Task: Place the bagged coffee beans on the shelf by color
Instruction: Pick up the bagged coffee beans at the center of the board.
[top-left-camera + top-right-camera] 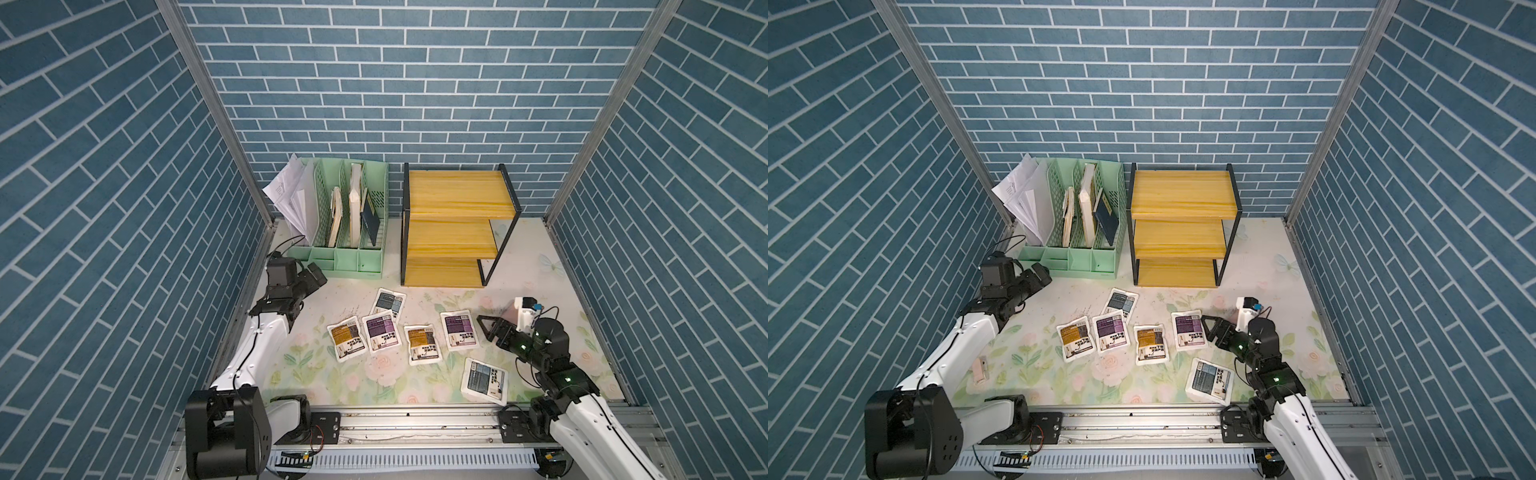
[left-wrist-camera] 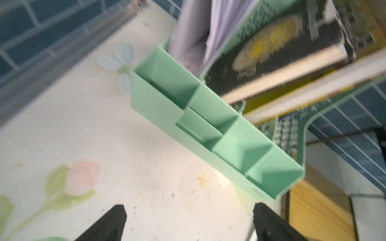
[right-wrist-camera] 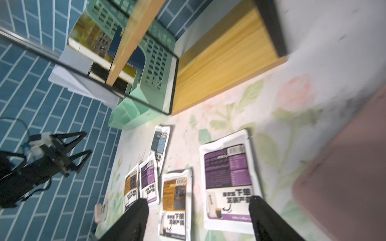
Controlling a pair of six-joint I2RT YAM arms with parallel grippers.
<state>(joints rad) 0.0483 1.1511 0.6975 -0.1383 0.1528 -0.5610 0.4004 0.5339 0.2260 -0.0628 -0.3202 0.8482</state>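
Note:
Six bagged coffee beans lie flat on the floral table in front of the shelf [image 1: 449, 224]. From the left they are an orange one [image 1: 347, 338], a purple one [image 1: 381, 332], a grey-blue one [image 1: 388, 305], an orange one [image 1: 423, 344], a purple one [image 1: 459, 331] and, nearest the front, a grey-blue one [image 1: 486, 380]. My right gripper [image 1: 484, 328] hovers open just right of the right purple bag [image 3: 227, 177], with nothing between its fingers. My left gripper [image 1: 315, 276] is open and empty over bare table [image 2: 146, 177] beside the mint organizer. All three shelf boards are bare.
A mint-green file organizer [image 1: 345, 257] with papers and books stands left of the shelf, close to my left gripper. A small pink case [image 1: 980, 370] lies by the left arm. A small pink object [image 3: 344, 177] sits close beside my right gripper. Blue brick walls enclose three sides.

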